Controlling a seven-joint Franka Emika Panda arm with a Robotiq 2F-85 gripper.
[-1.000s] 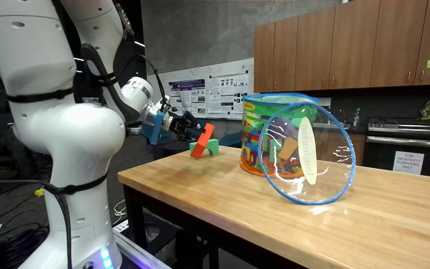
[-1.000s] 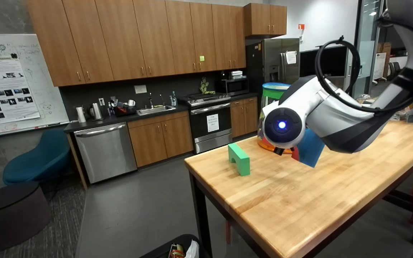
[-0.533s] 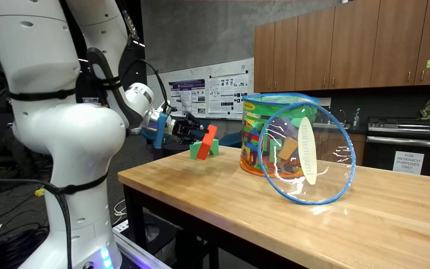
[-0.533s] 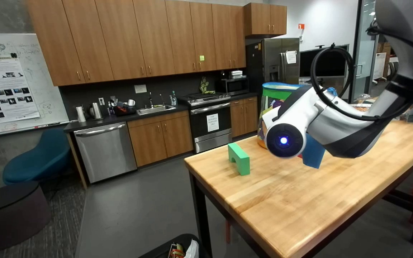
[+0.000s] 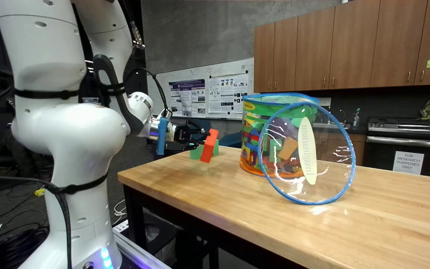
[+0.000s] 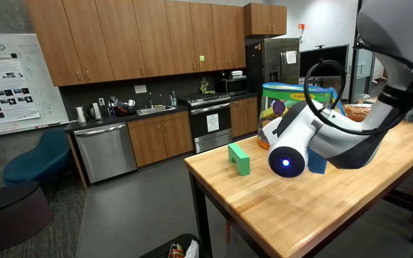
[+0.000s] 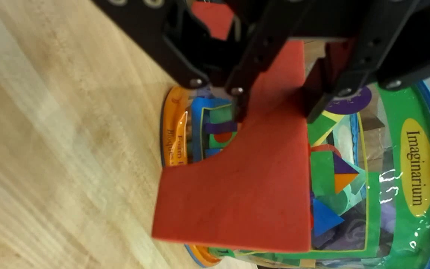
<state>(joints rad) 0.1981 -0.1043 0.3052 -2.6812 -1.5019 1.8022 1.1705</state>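
While my claw (image 7: 276,106) keeps its pinch on the red arch block (image 7: 245,201), pressing it from both sides, the two have sunk and slid toward the clear tub (image 5: 261,114) in an exterior view over the past second. The block leans less than it did, though still tipped a little, and its lower end shows lower against the tabletop (image 5: 215,190). It now covers a different stretch of the green arch (image 6: 240,159), which has not budged. In an exterior view my wrist (image 6: 289,157) has dropped; the red corner that showed beneath it is now hidden, while the tub's yellow label (image 6: 298,96) has come out from behind my arm (image 6: 339,141). The round lid (image 5: 307,149) stands on edge, unmoved, before the tub.
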